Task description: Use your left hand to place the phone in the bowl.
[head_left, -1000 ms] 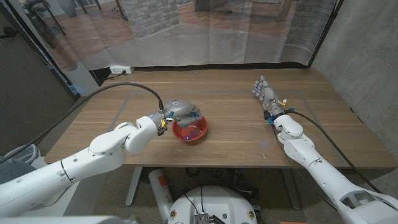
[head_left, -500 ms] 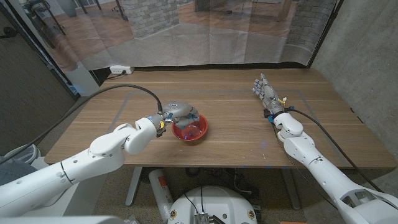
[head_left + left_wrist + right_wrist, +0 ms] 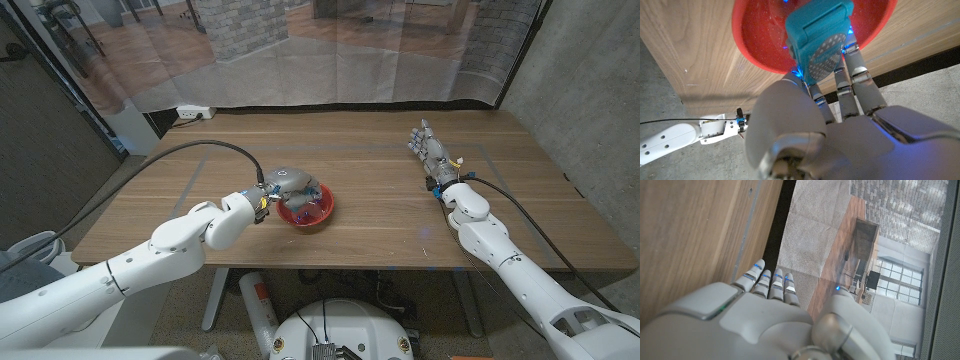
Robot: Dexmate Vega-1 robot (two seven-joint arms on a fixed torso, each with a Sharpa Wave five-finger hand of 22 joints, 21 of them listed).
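The left hand [image 3: 810,130] grips the teal phone [image 3: 819,40] over the red bowl [image 3: 760,40]; the right hand [image 3: 430,152] is empty, fingers extended.

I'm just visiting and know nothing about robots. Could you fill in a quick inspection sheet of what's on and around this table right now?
Surface: brown wooden table.
Job's things: teal toy phone held over the red round bowl.
Clutter: nothing seen.
Hands: left hand grips the phone; right hand open, holding nothing.
Cables: black cable along the left arm; another by the right wrist.
Surroundings: translucent curtain, grey wall on the right.
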